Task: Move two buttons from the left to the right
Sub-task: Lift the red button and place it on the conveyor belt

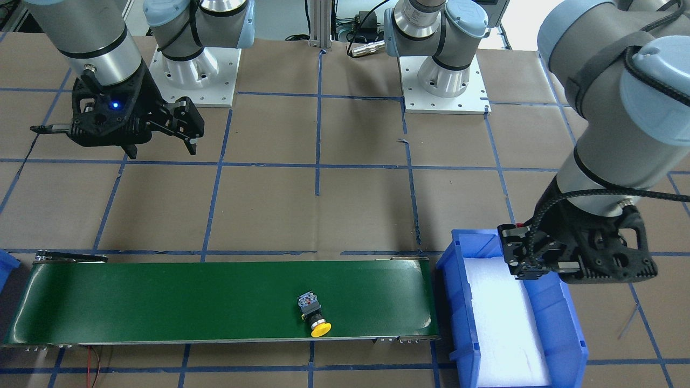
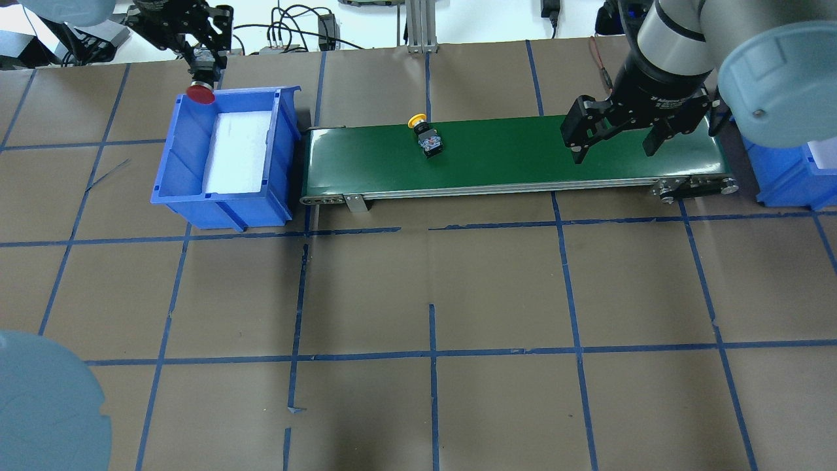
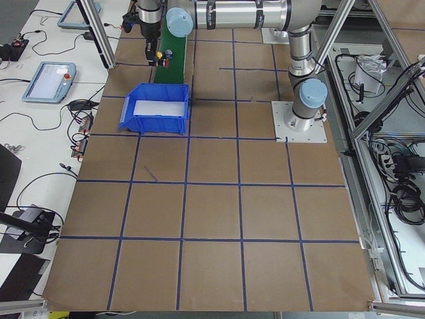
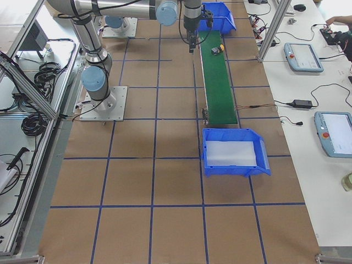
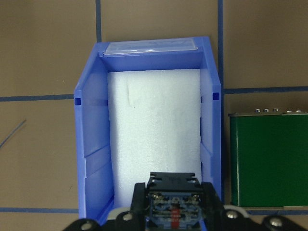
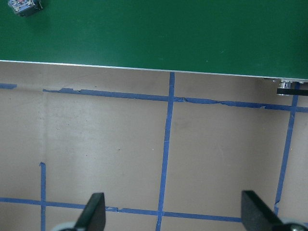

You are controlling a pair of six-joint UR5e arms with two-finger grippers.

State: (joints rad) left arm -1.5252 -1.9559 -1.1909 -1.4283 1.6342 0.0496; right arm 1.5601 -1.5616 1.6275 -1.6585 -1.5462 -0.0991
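My left gripper (image 2: 204, 70) is shut on the red button (image 2: 201, 93) and holds it above the far end of the left blue bin (image 2: 176, 163). In the left wrist view the button's grey base (image 5: 172, 204) sits between the fingers, over the bin's white foam. The yellow button (image 2: 426, 136) lies on its side on the green conveyor belt (image 2: 523, 150), a little left of the belt's middle. It also shows in the front view (image 1: 314, 314). My right gripper (image 2: 614, 140) is open and empty, hovering at the belt's near edge towards its right end.
A second blue bin (image 2: 781, 176) stands at the belt's right end. The table is brown paper with blue tape lines. Both arm bases (image 1: 444, 81) are on white plates behind the belt in the front view. Cables lie beyond the table's far edge.
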